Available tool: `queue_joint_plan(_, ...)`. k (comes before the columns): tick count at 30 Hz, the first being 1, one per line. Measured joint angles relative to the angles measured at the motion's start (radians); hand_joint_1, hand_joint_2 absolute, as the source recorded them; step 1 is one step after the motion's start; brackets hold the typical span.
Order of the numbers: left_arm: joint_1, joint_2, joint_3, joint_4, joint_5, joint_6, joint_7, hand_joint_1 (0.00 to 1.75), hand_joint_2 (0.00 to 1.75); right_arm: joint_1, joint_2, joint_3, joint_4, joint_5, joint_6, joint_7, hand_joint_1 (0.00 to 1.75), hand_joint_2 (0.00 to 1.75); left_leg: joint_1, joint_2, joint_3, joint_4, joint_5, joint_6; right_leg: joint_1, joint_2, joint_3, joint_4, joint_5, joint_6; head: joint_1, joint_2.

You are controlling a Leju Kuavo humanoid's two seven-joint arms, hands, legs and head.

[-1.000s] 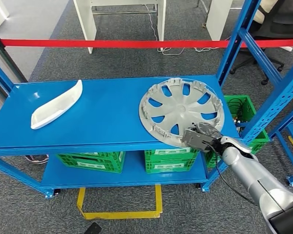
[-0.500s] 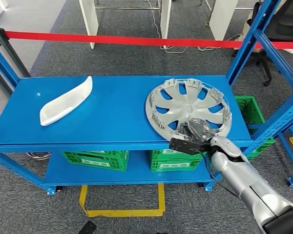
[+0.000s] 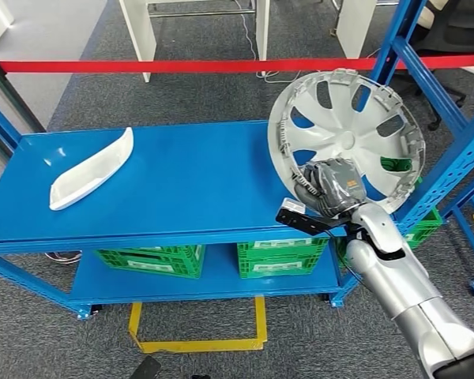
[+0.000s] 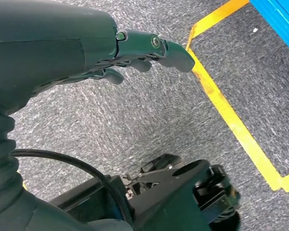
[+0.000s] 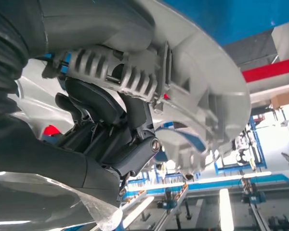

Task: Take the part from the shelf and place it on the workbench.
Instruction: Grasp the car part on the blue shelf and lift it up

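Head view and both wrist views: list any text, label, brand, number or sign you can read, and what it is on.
No legible text in any view.
Green crates under the blue shelf: pale strips along the rims, too small to tell whether they carry print.
Wheel cover held by the right hand: no marking readable.
White part: plain.

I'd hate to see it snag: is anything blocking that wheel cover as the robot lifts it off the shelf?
Possibly. The right hand holds the wheel cover tilted up, and its far edge overlaps the blue shelf upright in the head view. Whether they touch cannot be told.
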Motion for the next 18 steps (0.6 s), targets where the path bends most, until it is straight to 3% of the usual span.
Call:
queue_joint_plan(2,-0.001,0.0,0.0,0.0,-0.002,0.0,0.003,0.0,1.75,0.006,0.0,-0.012,-0.015,0.003,-0.001,0.0,1.75,1.75,-0.001,0.0,0.06,-0.136,0.07,0.007,0.002,0.002,0.003,0.001,-0.004,0.004,0.0,0.0)
queue_joint_plan(4,-0.002,-0.002,0.0,0.0,-0.006,-0.001,0.003,0.0,1.75,0.015,-0.001,-0.024,-0.027,0.007,-0.002,0.002,1.75,1.75,-0.004,0.0,0.097,-0.221,0.091,0.015,0.005,0.003,0.001,0.003,-0.005,0.012,0.001,0.0)
queue_joint_plan(8,-0.002,-0.005,0.0,0.0,-0.012,-0.009,0.004,0.0,1.75,0.046,-0.005,-0.043,-0.048,0.022,-0.008,0.004,1.75,1.75,-0.003,0.0,0.102,-0.242,0.091,0.036,0.003,0.001,-0.01,0.012,-0.016,0.031,0.002,0.0)
queue_joint_plan(10,-0.004,-0.007,0.0,0.0,-0.014,-0.011,0.004,0.0,1.75,0.052,-0.008,-0.051,-0.058,0.024,-0.012,0.004,1.75,1.75,0.0,0.001,0.104,-0.248,0.095,0.046,0.002,0.001,-0.05,0.093,-0.064,0.037,0.005,0.0)
queue_joint_plan(12,-0.005,-0.008,0.0,0.0,-0.015,-0.012,0.004,0.0,1.75,0.058,-0.009,-0.057,-0.063,0.025,-0.014,0.004,1.75,1.75,-0.001,0.001,0.104,-0.247,0.094,0.051,0.002,0.001,-0.114,0.23,-0.123,0.042,0.007,0.0)
queue_joint_plan(13,-0.004,-0.009,0.0,0.0,-0.015,-0.013,0.004,0.0,1.75,0.062,-0.01,-0.059,-0.064,0.025,-0.014,0.004,1.75,1.75,-0.001,0.001,0.104,-0.247,0.094,0.051,0.001,0.001,-0.138,0.278,-0.135,0.044,0.008,0.0)
queue_joint_plan(14,-0.004,-0.009,0.0,0.0,-0.015,-0.014,0.004,0.0,1.75,0.066,-0.011,-0.061,-0.065,0.026,-0.014,0.004,1.75,1.75,-0.001,0.001,0.104,-0.246,0.093,0.051,0.001,0.001,-0.145,0.288,-0.127,0.045,0.008,0.0)
queue_joint_plan(15,-0.004,-0.009,0.0,0.0,-0.015,-0.014,0.004,0.0,1.75,0.068,-0.012,-0.062,-0.067,0.026,-0.014,0.004,1.75,1.75,0.0,0.0,0.105,-0.245,0.092,0.05,0.0,0.0,-0.131,0.255,-0.1,0.046,0.008,0.0)
queue_joint_plan(16,-0.004,-0.01,0.0,0.0,-0.015,-0.014,0.004,0.0,1.75,0.068,-0.012,-0.063,-0.07,0.026,-0.014,0.004,1.75,1.75,0.001,0.0,0.106,-0.243,0.09,0.047,-0.001,0.0,-0.1,0.188,-0.061,0.046,0.008,0.0)
queue_joint_plan(18,-0.005,-0.01,0.0,0.0,-0.016,-0.014,0.004,0.0,1.75,0.068,-0.013,-0.066,-0.076,0.026,-0.014,0.005,1.75,1.75,-0.001,-0.001,0.104,-0.235,0.084,0.038,-0.001,0.0,-0.033,0.058,-0.015,0.044,0.008,0.0)
